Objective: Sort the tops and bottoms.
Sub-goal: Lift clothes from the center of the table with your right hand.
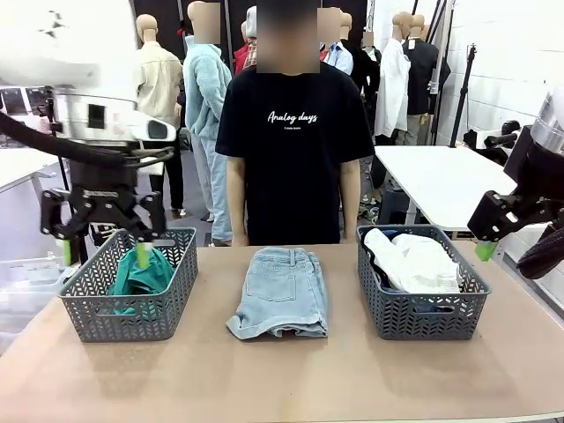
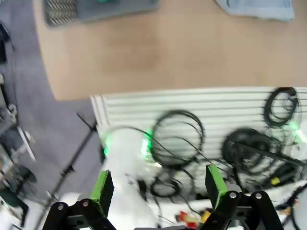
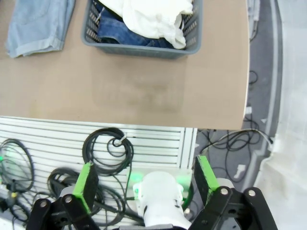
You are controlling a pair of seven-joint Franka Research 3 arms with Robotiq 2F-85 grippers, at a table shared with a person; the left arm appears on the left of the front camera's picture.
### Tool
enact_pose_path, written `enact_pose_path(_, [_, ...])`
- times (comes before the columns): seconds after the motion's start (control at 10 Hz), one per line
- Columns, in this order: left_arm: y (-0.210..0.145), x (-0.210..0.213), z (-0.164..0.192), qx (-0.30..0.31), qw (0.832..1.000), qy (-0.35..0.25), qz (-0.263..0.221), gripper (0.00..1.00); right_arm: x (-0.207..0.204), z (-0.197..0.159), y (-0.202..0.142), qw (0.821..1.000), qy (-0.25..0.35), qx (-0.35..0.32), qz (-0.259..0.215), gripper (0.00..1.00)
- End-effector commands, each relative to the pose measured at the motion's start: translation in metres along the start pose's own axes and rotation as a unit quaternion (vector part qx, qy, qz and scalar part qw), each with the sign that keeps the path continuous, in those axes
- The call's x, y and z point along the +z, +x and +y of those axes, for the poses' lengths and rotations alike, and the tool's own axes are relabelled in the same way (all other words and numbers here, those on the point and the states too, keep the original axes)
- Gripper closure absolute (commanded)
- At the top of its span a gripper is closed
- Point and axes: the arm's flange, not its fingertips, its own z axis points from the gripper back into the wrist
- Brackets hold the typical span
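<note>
Up front, light-blue shorts lay on the table between two baskets: teal shirt in the left basket, white shirt in the right basket. Left gripper hung jaws apart above the left basket. Left wrist: left gripper spread, off the table. Right wrist: right gripper spread; dark jeans under the white shirt.

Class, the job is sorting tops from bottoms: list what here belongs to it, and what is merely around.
Belongs: teal-green shirt; white shirt; dark jeans; pale denim shorts; two grey baskets.
Merely around: cable coils; the person's black T-shirt.
</note>
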Motion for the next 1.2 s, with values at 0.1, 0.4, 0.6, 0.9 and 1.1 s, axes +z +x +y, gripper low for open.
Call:
enact_pose_path(0.1, [-0.024,-0.008,0.03,-0.072,0.993,0.016,-0.093,0.0,0.0,0.001,0.001,1.0,0.006,0.002,0.002,0.0])
enact_pose_path(0.4, [-0.024,0.011,0.01,-0.015,0.991,-0.038,-0.128,0.0,0.0,0.001,0.001,1.0,0.006,0.002,0.002,0.0])
enact_pose_path(0.6, [-0.027,0.01,0.028,-0.08,0.989,0.019,-0.122,0.0,0.0,0.001,0.001,1.0,0.006,0.002,0.002,0.0])
enact_pose_path(0.9, [-0.023,0.008,0.025,-0.102,0.978,-0.011,-0.183,0.0,0.0,0.001,0.001,1.0,0.006,0.002,0.002,0.0])
enact_pose_path(1.1, [-0.008,-0.012,0.053,-0.108,0.967,-0.051,-0.223,0.0,0.0,0.001,0.001,1.0,0.006,0.002,0.002,0.0])
